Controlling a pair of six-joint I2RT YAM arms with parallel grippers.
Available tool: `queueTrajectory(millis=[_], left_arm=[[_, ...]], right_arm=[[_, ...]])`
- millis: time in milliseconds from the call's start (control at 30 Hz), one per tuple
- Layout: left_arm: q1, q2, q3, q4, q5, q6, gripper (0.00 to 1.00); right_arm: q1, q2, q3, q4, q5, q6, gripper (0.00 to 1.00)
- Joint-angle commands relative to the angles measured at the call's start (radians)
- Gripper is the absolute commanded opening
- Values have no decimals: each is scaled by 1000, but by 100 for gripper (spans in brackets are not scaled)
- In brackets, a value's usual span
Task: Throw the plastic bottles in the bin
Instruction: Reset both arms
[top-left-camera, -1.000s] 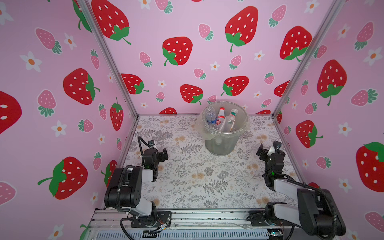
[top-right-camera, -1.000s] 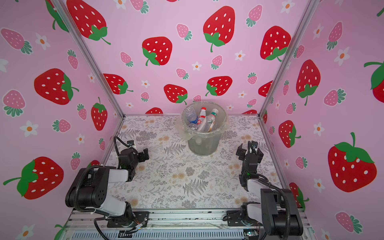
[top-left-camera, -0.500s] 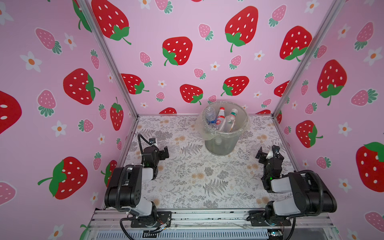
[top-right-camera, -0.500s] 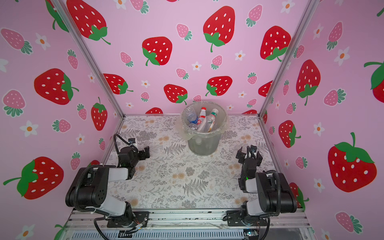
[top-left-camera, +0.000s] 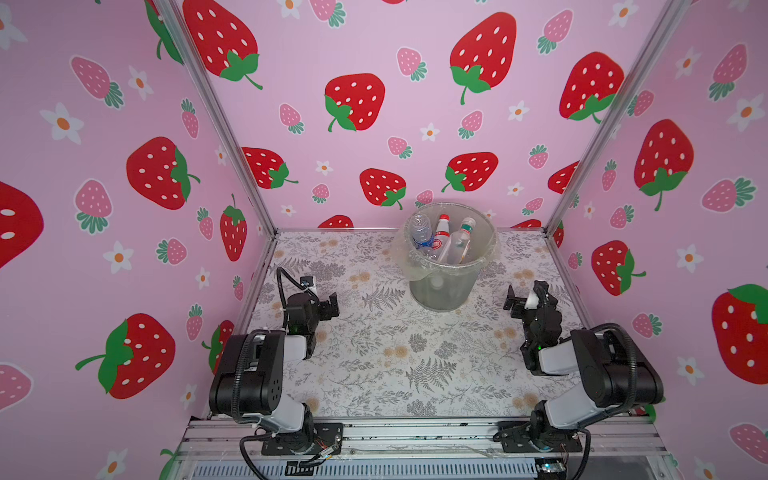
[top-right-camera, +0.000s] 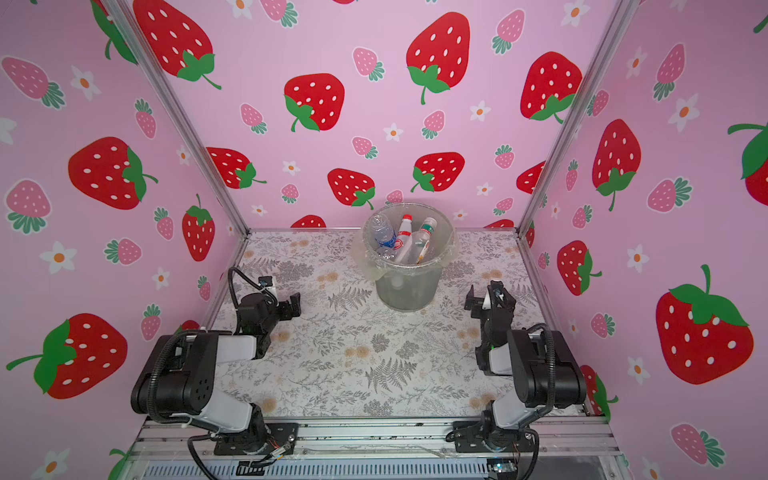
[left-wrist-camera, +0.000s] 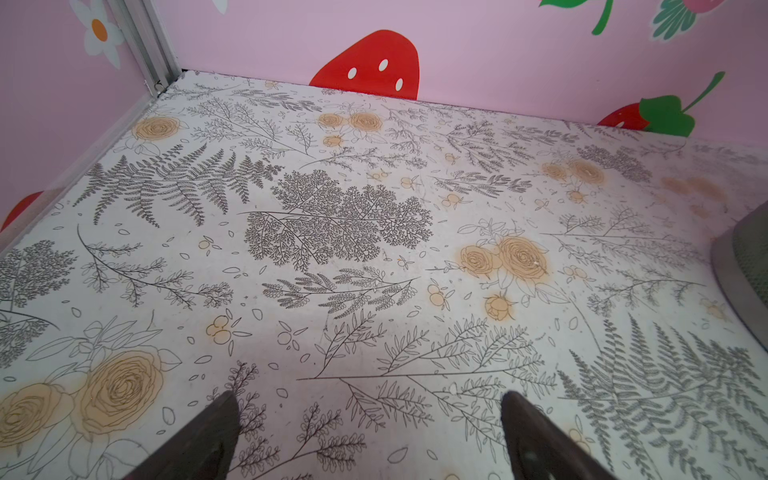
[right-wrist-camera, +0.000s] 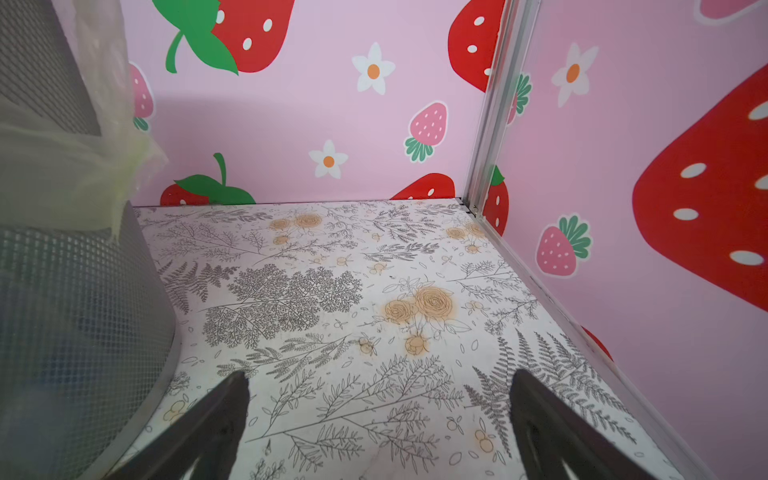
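Observation:
The grey bin (top-left-camera: 442, 291) (top-right-camera: 407, 293), lined with a clear bag, stands at the back middle of the floral table in both top views. Plastic bottles (top-left-camera: 441, 239) (top-right-camera: 404, 240) lean inside it: one with a blue label, one with a red cap, one with a green cap. My left gripper (top-left-camera: 322, 297) (top-right-camera: 282, 293) (left-wrist-camera: 370, 415) hovers low at the left, open and empty. My right gripper (top-left-camera: 525, 295) (top-right-camera: 484, 293) (right-wrist-camera: 378, 395) sits right of the bin, open and empty. The bin's mesh wall (right-wrist-camera: 75, 311) is close beside the right gripper, and its foot (left-wrist-camera: 744, 257) shows in the left wrist view.
Pink strawberry walls close the table (top-left-camera: 374, 353) on the left, back and right, with metal posts (top-left-camera: 582, 166) in the back corners. Both arm bases are bolted to a rail (top-left-camera: 415, 432) along the front edge.
The right arm has folded back, its elbow lifting, and its gripper has shifted slightly to the left. The left arm has hardly moved. Both grippers stay open.

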Motion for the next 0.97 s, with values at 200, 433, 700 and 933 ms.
queueTrajectory(millis=[200,433,700,933], left_arm=[[5,3,32,-7,19,17,99],[3,3,32,-7,19,17,99],[3,4,32,-6,19,17,99],[4,3,31,-6,19,17,99]], right_arm=[[10,1,20,-70,-50,-56,99],[12,3,26,-87,-73,-69,99],[16,6,29,-86,-71,-71,99],[19,2,28,-89,-62,-73,99]])
